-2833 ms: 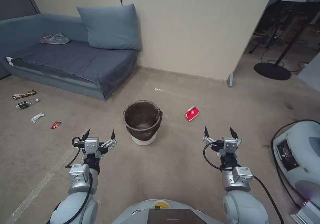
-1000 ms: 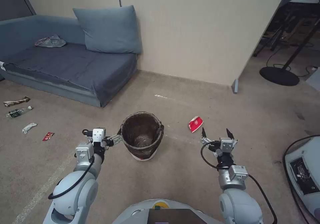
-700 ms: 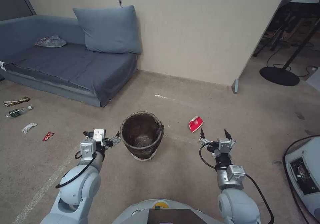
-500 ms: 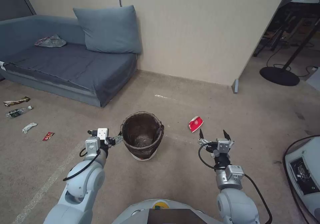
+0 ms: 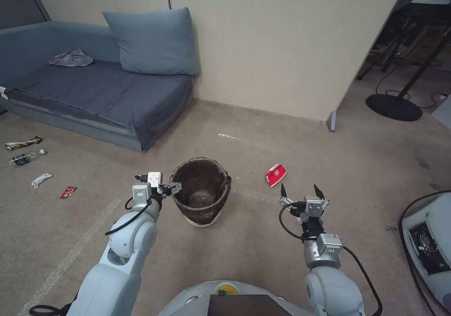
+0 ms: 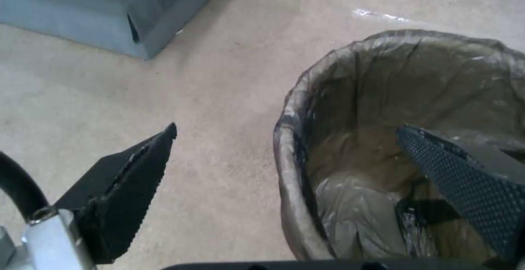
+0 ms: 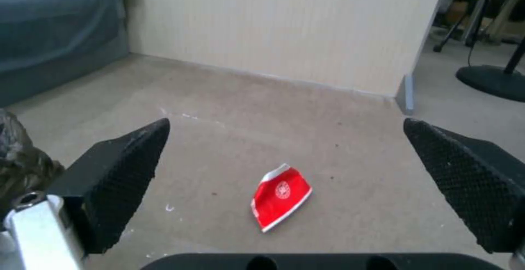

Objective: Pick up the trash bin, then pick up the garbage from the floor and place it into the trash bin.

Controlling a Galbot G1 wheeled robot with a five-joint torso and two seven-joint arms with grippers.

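My left tool point(image 5: 170, 187) was spread wide at the near-left rim of the trash bin point(image 5: 201, 191), one finger outside the wall and the other over the bag-lined hollow, gripping nothing. My left wrist view showed that straddle plainly, the rim point(image 6: 284, 138) running between the two fingers; I could not tell whether either pad actually touched the liner. My right tool point(image 5: 300, 193) hung over the carpet point(image 5: 244, 250) to the right of the bin, likewise released and empty. Just beyond it lay a flattened red-white carton point(image 5: 275, 174), flat on the floor and framed between my right fingers in that wrist view point(image 7: 280, 196). Well off to my left lay more garbage: a small red wrapper point(image 5: 67, 192), a white tissue point(image 5: 41, 180), a clear bottle point(image 5: 26, 157) and a brown wrapper point(image 5: 22, 143). Farthest stood the blue sofa point(image 5: 94, 90) against the wall.
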